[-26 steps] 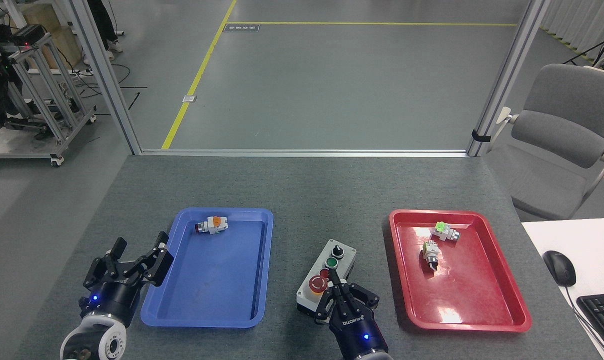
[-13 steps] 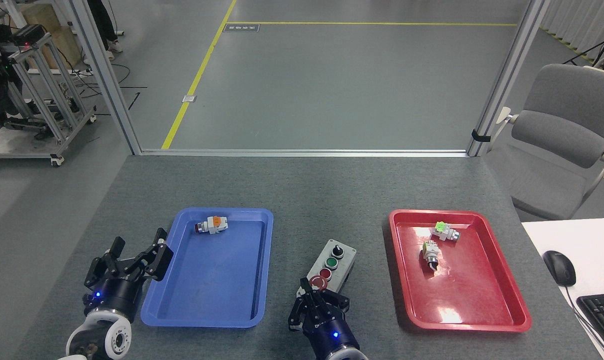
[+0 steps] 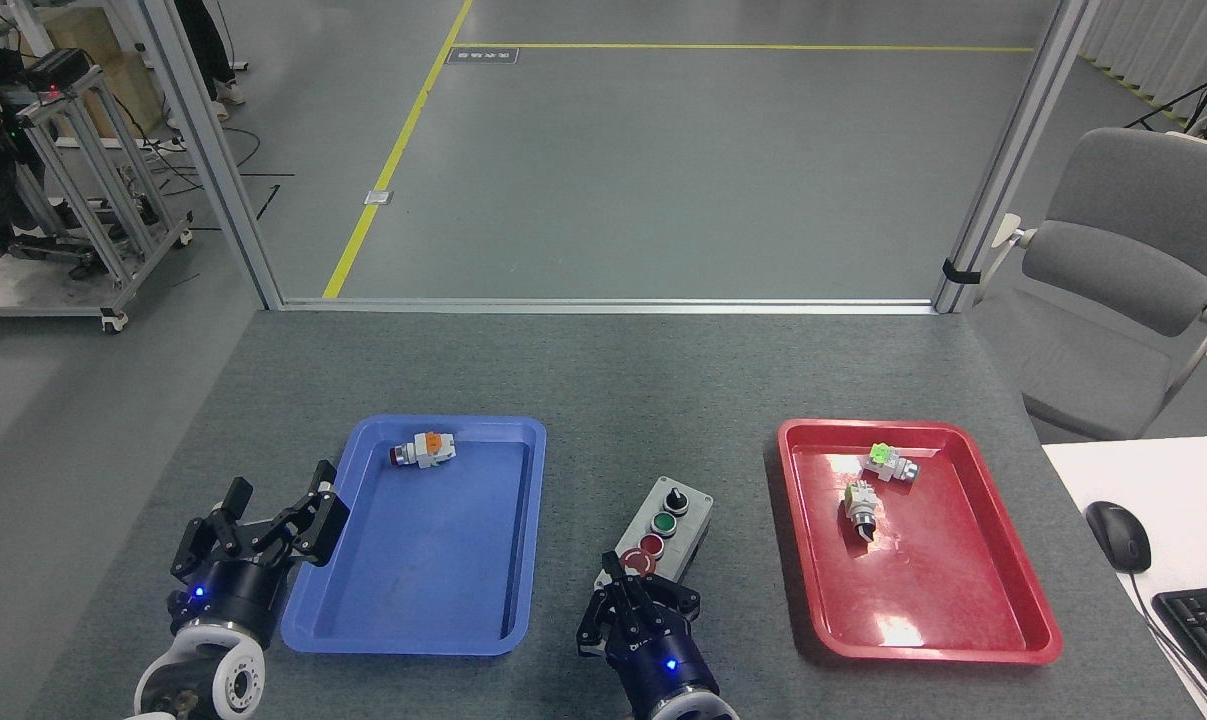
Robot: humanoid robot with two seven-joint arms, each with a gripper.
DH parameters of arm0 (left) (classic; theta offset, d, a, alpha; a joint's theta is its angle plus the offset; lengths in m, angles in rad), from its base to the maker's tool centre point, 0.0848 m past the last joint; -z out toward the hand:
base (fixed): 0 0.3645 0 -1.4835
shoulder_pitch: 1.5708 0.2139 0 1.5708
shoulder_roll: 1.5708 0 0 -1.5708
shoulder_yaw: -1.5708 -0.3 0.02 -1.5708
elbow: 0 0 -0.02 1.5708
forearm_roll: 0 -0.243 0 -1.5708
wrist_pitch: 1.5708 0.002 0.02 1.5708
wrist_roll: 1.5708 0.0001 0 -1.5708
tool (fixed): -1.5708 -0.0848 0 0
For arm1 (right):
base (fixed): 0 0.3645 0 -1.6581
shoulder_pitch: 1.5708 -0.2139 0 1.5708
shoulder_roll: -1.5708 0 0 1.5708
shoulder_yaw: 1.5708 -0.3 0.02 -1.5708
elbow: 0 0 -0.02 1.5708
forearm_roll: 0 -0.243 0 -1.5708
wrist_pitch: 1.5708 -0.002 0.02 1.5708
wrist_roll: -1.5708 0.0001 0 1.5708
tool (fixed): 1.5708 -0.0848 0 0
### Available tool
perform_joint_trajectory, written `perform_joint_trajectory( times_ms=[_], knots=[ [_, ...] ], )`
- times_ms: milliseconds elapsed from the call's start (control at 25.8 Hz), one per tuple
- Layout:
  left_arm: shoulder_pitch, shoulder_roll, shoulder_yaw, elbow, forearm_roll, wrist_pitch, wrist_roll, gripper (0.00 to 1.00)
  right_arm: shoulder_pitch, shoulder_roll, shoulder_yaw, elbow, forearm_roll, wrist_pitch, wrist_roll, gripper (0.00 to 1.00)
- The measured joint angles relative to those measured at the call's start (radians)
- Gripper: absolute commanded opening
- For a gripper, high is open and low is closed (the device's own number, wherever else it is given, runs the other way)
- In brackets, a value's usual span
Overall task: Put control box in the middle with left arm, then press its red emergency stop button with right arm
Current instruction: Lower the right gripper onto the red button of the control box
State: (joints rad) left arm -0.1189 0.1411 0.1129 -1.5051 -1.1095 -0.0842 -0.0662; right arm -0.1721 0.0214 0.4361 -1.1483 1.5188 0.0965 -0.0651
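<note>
The control box (image 3: pixel 675 517) lies on the dark-grey felt of the middle (image 3: pixel 623 400), between the two trays, tilted with its knob end far right. Black knob, green button and small red button show along its face. The red emergency stop button (image 3: pixel 642 564) at the near end is partly covered by my right gripper (image 3: pixel 618 572). That gripper's dark fingers are drawn together, with the tips on the button's near-left edge. My left gripper (image 3: pixel 279 503) is held open above the felt just left of the blue tray, holding nothing.
A blue tray (image 3: pixel 523 520) on the left holds a white-and-orange switch part (image 3: pixel 425 449). A red tray (image 3: pixel 1013 590) on the right holds two small switch parts (image 3: pixel 888 462). A white desk with a mouse (image 3: pixel 1118 535) and a keyboard adjoins on the right, with a grey chair (image 3: pixel 1113 290) behind.
My right gripper has shifted left and toward the near edge, from beside the small red button onto the big red button. It has hardly moved in the last half second. The left gripper stays put.
</note>
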Motion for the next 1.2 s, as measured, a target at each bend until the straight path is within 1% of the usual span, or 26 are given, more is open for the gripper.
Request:
perform_joint_trajectory(
  times_ms=[155, 310, 466, 582, 737, 1203],
  knots=[
    [0.017, 0.0, -0.037, 0.005, -0.011, 0.0, 0.008, 0.99, 0.0, 0.002, 0.001, -0.024, -0.001, 0.0, 0.0, 0.0],
    [0.048, -0.005, -0.084, 0.007, -0.013, 0.006, 0.048, 0.99, 0.0, 0.0, 0.001, -0.036, -0.001, 0.006, 0.0, 0.0],
    [0.062, -0.046, -0.12, 0.034, -0.015, 0.013, 0.093, 0.99, 0.002, -0.008, -0.003, -0.038, -0.001, 0.027, 0.0, 0.0],
    [0.065, -0.07, -0.127, 0.055, -0.018, 0.013, 0.115, 0.99, 0.002, -0.016, -0.007, -0.03, -0.002, 0.034, 0.005, 0.0],
    [0.067, -0.083, -0.128, 0.064, -0.013, 0.01, 0.125, 0.99, 0.002, -0.02, -0.008, -0.017, -0.004, 0.035, 0.002, 0.0],
    [0.067, -0.088, -0.127, 0.066, -0.004, 0.009, 0.129, 0.99, 0.011, -0.03, -0.002, -0.02, -0.005, 0.038, -0.003, 0.0]
  ],
)
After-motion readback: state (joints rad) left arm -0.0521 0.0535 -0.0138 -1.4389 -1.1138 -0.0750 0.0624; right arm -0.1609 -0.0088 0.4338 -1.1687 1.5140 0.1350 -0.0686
